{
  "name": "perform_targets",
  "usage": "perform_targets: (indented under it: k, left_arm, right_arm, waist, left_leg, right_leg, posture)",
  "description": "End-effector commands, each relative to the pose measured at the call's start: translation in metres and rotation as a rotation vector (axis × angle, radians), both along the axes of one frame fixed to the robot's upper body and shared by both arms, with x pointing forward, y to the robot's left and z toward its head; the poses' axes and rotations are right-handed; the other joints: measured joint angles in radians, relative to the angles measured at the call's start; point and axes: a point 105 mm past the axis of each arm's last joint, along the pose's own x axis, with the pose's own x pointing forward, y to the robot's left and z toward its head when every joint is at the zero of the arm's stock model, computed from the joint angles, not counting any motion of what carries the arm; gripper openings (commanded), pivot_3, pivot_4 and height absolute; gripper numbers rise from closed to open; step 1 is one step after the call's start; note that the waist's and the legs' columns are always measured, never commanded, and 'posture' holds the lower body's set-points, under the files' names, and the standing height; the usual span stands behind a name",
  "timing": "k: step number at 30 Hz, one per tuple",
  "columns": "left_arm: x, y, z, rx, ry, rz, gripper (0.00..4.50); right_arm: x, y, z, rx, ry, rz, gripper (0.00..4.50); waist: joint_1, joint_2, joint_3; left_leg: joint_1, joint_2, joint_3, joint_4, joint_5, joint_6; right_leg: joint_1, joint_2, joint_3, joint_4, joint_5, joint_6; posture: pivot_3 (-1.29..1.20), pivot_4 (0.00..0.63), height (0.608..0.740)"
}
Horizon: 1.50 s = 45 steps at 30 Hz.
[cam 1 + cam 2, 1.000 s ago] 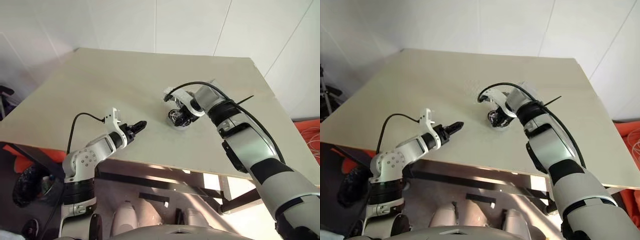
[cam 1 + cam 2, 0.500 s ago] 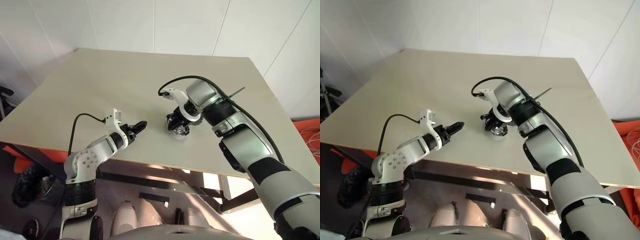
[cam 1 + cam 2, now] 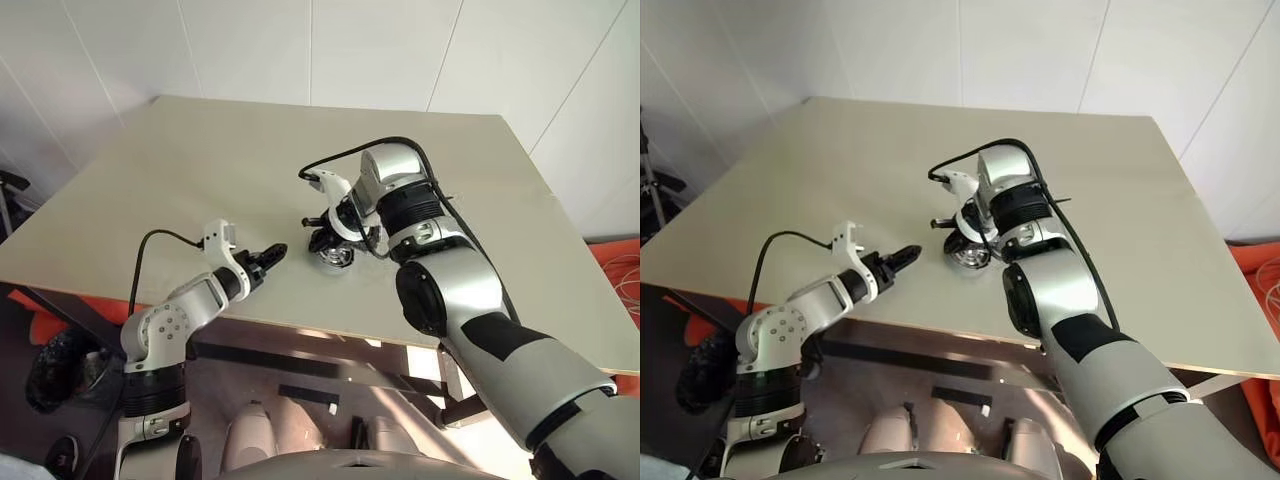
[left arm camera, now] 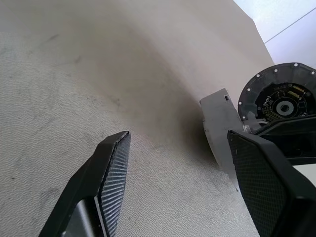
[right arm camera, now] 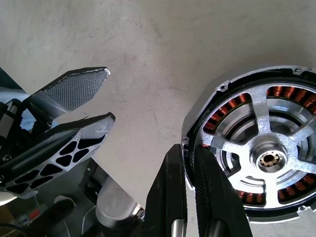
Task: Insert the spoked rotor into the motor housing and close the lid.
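Now the right hand (image 5: 190, 197) points steeply down over the middle of the tabletop (image 3: 200, 160), its two fingers (image 5: 170, 192) pinched together on the rim of the housing (image 5: 197, 128). Inside that ring, coppery windings show between the pale spokes of the rotor (image 5: 269, 158), which sits seated in the housing with its hub at the centre. From above, the housing (image 3: 335, 255) hangs just under the hand, low over the tabletop. Just beside it, the left hand (image 3: 274, 254) hovers with its fingers (image 4: 111, 173) apart and empty, tips aimed toward the housing.
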Motion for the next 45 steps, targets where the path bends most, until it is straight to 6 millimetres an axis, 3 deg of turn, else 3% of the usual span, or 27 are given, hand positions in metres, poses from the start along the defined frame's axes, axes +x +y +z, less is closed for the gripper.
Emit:
perform_targets:
  k: [1,13,22,23,28,33,38,45]
  left_arm:
    - [-0.001,0.001,0.01,0.001,-0.042,0.002,3.3]
    - [-0.001,0.002,0.01,0.015,-0.039,0.002,3.3]
    - [0.0,0.004,0.01,0.026,-0.044,0.009,3.3]
    - [0.0,0.004,0.01,0.028,-0.045,0.009,3.3]
    - [0.0,0.005,0.011,0.03,-0.047,0.012,3.3]
    - [0.001,0.006,0.011,0.033,-0.049,0.013,3.3]
    - [0.003,0.007,0.013,0.037,-0.054,0.01,3.3]
    - [0.011,0.008,0.018,0.053,-0.074,-0.008,3.3]
  right_arm:
    - [0.002,0.006,0.012,0.024,0.004,-0.051,0.0]
    - [-0.003,0.034,0.008,0.148,0.041,-0.242,0.0]
    - [-0.006,0.041,0.008,0.158,0.012,-0.189,0.0]
    - [-0.006,0.041,0.007,0.153,0.007,-0.186,0.7]
    - [-0.007,0.039,0.003,0.113,-0.001,-0.179,2.22]
    - [-0.007,0.04,0.004,0.105,0.003,-0.169,2.22]
    - [-0.006,0.047,0.019,0.156,0.0,-0.157,2.22]
    - [-0.005,0.073,0.109,0.452,-0.063,-0.041,2.22]
  waist:
    - [-0.001,0.0,0.0]
    - [-0.006,0.0,0.0]
    - [-0.008,0.0,0.0]
    - [-0.008,0.0,0.0]
    - [-0.007,0.0,0.0]
    - [-0.007,0.0,0.0]
    - [-0.007,0.0,0.0]
    - [-0.01,0.004,0.002]
  left_leg:
    - [0.0,0.0,0.0,0.0,0.0,0.0]
    - [0.002,0.0,-0.001,-0.006,0.003,-0.006]
    - [0.002,0.0,-0.001,-0.006,0.004,-0.007]
    - [0.002,0.0,-0.001,-0.006,0.004,-0.007]
    - [0.002,0.0,-0.001,-0.006,0.004,-0.007]
    - [0.003,0.0,-0.001,-0.005,0.004,-0.007]
    - [0.003,0.0,-0.001,-0.005,0.005,-0.008]
    - [0.002,0.0,-0.001,-0.006,0.005,-0.008]
  right_leg:
    - [0.0,0.0,0.0,0.0,0.0,0.001]
    - [-0.001,0.003,0.001,0.0,-0.003,0.006]
    - [-0.001,0.003,0.001,0.0,-0.003,0.008]
    - [-0.001,0.003,0.001,0.0,-0.003,0.008]
    - [-0.001,0.003,0.001,0.0,-0.003,0.008]
    - [0.0,0.003,0.001,0.0,-0.003,0.008]
    - [0.0,0.003,0.002,0.001,-0.003,0.008]
    - [-0.003,0.003,0.002,0.002,-0.003,0.008]
  posture:
    - [0.0,0.0,0.74]
    - [0.0,0.0,0.74]
    - [0.0,0.0,0.74]
    - [0.0,0.0,0.74]
    - [0.0,0.0,0.74]
    - [0.0,0.0,0.74]
    - [0.0,0.0,0.74]
    - [0.0,0.0,0.74]
